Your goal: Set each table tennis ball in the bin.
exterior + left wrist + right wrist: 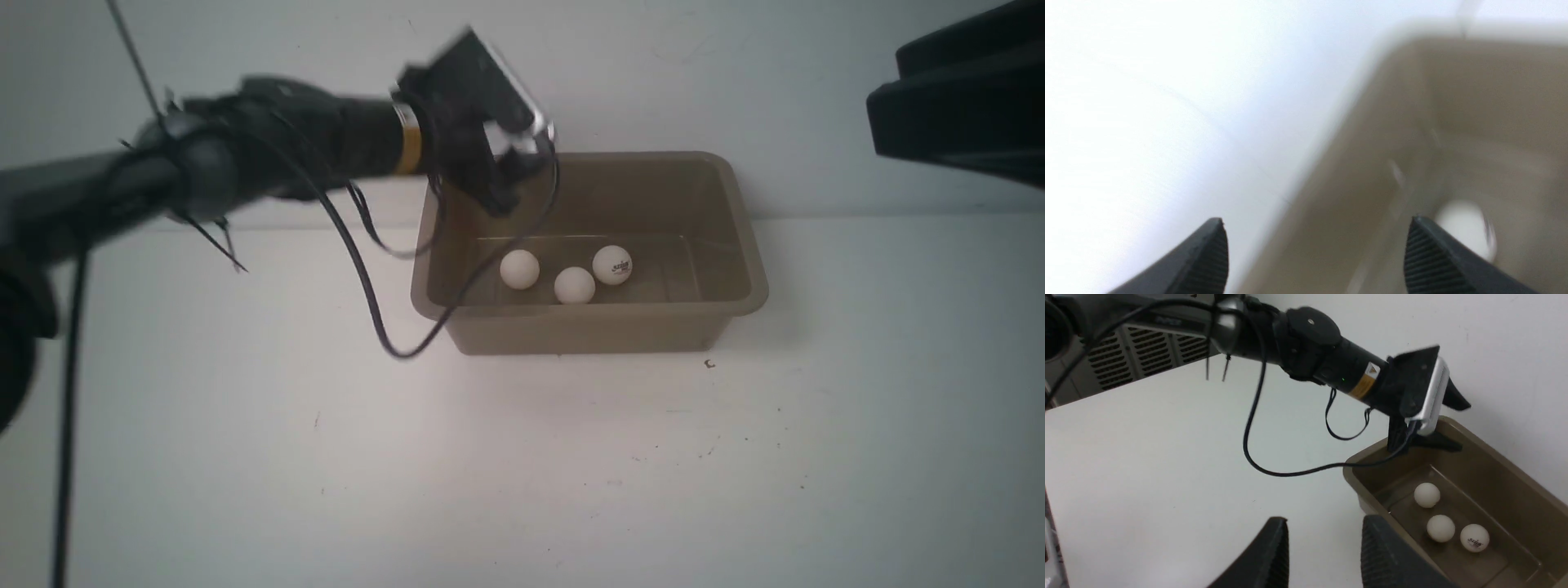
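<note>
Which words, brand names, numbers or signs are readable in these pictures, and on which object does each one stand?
No text can be read clearly.
Dark logo on one table tennis ball in the bin: too small and blurred to read.
Sticker on the left arm: a triangle sign, no legible words.
Lettering on the left arm: blurred, unreadable.

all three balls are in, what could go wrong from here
The cable looped under the left gripper hangs by the bin rim; pulling back could snag and drag it. The open fingers sit above the bin's left wall and may knock it, jostling the table tennis balls.
</note>
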`<state>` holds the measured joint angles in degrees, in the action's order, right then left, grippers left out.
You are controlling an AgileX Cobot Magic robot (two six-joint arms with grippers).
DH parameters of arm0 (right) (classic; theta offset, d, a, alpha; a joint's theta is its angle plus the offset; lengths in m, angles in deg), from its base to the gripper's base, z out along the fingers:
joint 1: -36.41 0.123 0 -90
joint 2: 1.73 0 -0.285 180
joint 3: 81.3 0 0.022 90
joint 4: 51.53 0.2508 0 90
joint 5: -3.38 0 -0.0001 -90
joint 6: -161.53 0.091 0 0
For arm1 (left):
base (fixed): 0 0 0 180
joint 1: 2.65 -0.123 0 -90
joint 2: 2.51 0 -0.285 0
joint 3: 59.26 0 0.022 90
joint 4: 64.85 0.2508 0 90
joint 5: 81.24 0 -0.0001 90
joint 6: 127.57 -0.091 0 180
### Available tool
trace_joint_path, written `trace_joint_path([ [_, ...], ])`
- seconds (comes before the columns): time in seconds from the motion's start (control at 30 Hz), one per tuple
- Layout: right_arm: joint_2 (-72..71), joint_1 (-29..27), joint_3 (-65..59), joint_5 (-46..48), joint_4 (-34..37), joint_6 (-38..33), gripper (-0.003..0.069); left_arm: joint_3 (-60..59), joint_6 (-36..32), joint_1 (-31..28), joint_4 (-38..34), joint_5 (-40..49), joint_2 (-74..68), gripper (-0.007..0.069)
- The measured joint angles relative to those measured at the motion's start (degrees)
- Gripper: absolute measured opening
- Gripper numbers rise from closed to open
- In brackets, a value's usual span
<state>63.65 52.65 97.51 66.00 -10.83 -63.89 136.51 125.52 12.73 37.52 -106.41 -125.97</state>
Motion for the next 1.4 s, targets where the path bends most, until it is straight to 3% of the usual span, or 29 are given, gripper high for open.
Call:
trace_joint_path([
  [0.17,-1.3,0.0,0.0,-9.99,-1.47,-2.53,0.024,0.0,7.94,-2.98,0.0,-0.17,10.46,0.0465],
  [0.3,-6.02,0.0,-0.06,-18.64,-10.53,-2.19,0.024,0.0,9.08,-5.95,-0.05,-1.03,15.81,0.0433],
  [0.47,-15.5,0.0,-0.06,-19.59,-23.27,7.77,0.024,0.0,10.46,-9.3,0.0,-5.91,19.01,0.0407],
  [0.5,-19.98,0.0,0.01,-17.12,-26.78,14.46,0.024,0.0,11.65,-10.14,0.0,-8.83,19.55,0.0405],
  [0.63,-27.85,0.0,-0.76,-7.3,-31.88,24.57,0.024,0.0,13.85,-10.69,0.0,-14.0,19.77,0.0405],
  [0.83,-38.26,0.0,-14.47,-3.47,-31.71,27.53,0.024,0.0,15.02,-10.69,0.0,-17.01,19.77,0.0405],
  [0.97,-44.91,0.0,-29.53,-11.2,-28.06,25.79,0.024,0.0,16.59,-10.69,0.0,-19.12,19.77,0.0405],
  [1.17,-48.56,0.0,-49.54,-32.19,-25.13,24.8,0.024,0.0,18.61,-10.69,0.0,-20.51,20.25,0.0405],
  [1.4,-48.6,0.0,-56.52,-36.94,-24.68,24.8,0.024,0.0,18.61,-10.69,0.0,-20.62,20.51,0.0405],
])
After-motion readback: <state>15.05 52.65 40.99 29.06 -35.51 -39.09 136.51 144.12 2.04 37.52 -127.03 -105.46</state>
